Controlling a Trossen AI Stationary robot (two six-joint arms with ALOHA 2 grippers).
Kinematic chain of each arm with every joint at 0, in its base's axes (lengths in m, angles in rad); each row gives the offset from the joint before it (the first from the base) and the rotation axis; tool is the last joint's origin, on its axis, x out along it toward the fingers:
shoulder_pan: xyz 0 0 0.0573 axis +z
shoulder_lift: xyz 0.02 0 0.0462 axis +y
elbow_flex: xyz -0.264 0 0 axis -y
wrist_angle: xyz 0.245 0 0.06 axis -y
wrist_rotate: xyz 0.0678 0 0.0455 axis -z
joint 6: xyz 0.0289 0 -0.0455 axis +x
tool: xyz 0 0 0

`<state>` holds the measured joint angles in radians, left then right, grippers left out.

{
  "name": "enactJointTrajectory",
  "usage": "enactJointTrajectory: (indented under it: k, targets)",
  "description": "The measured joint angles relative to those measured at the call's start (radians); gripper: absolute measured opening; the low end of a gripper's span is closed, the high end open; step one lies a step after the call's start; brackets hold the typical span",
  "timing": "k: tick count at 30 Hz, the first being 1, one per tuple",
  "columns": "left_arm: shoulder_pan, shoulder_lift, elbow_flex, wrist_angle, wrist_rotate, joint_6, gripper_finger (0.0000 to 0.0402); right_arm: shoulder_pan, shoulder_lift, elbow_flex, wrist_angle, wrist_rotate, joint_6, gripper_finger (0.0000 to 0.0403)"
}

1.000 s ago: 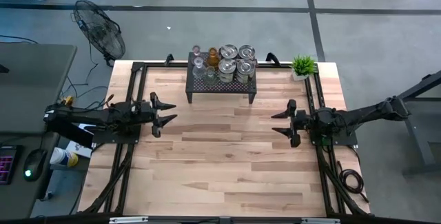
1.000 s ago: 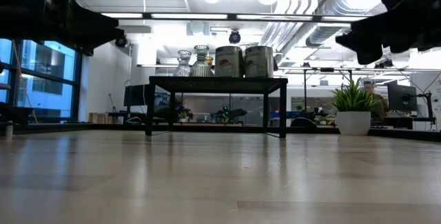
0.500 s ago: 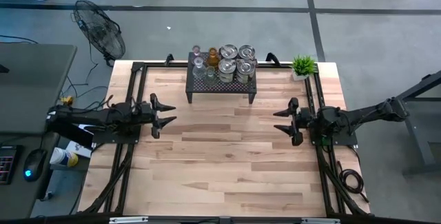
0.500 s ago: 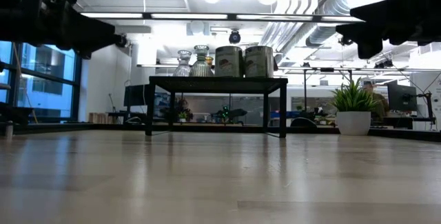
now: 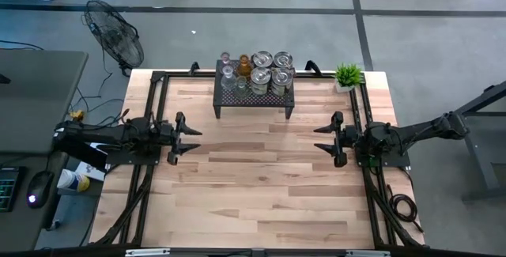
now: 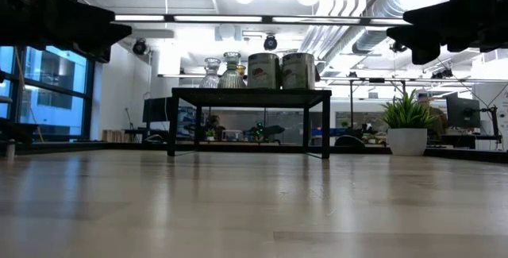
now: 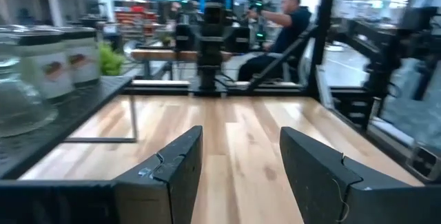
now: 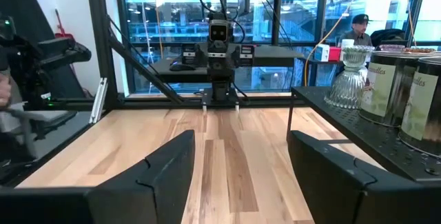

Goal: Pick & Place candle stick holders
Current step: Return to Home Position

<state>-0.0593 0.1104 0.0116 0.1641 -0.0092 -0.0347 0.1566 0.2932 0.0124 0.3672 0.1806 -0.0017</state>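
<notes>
Both arms hang well above the wooden table (image 5: 261,194), facing each other across its width. The left gripper (image 5: 190,138) hovers with its fingers spread apart and nothing between them; its wrist view shows only bare planks in the gap. The right gripper (image 5: 324,140) is the same, with its fingers wide apart and empty, well clear of the other.

The candle stick holders (image 5: 257,71) are all gathered on the black mesh shelf (image 5: 253,99), which stands ahead of each gripper and off to the side: to the left gripper's left and the right gripper's right. Silvery tins crowd one end, clear glass pieces the other, with an amber one (image 5: 244,65) among them. Neither gripper touches the shelf. A small potted plant (image 5: 347,75) sits just beyond the shelf, on the right gripper's side.
</notes>
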Motion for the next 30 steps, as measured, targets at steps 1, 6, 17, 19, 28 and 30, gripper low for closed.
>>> enactJointTrajectory:
  k: [1, 6, 17, 19, 28, 30]
  targets:
    - [0.000, 0.000, 0.000, -0.003, 0.016, 0.000, 0.0188, 0.000, 0.000, 0.000, 0.000, 0.000, 0.000, 0.0226]
    - [0.000, 0.000, 0.000, -0.016, 0.034, 0.001, 0.0188, 0.000, 0.000, 0.000, -0.001, 0.000, 0.000, 0.0226]
    - [0.000, 0.000, 0.000, -0.017, 0.035, 0.004, 0.0188, 0.000, 0.000, 0.000, -0.001, 0.000, 0.000, 0.0226]
    - [0.000, 0.000, 0.000, -0.017, 0.035, 0.004, 0.0188, 0.000, 0.000, 0.000, -0.001, 0.000, 0.001, 0.0226]
    - [0.000, 0.000, 0.000, -0.017, 0.036, 0.004, 0.0188, 0.000, 0.000, 0.000, -0.001, 0.000, 0.001, 0.0226]
    - [0.000, 0.000, 0.000, -0.017, 0.036, 0.004, 0.0188, 0.000, 0.000, 0.000, -0.001, 0.000, 0.001, 0.0226]
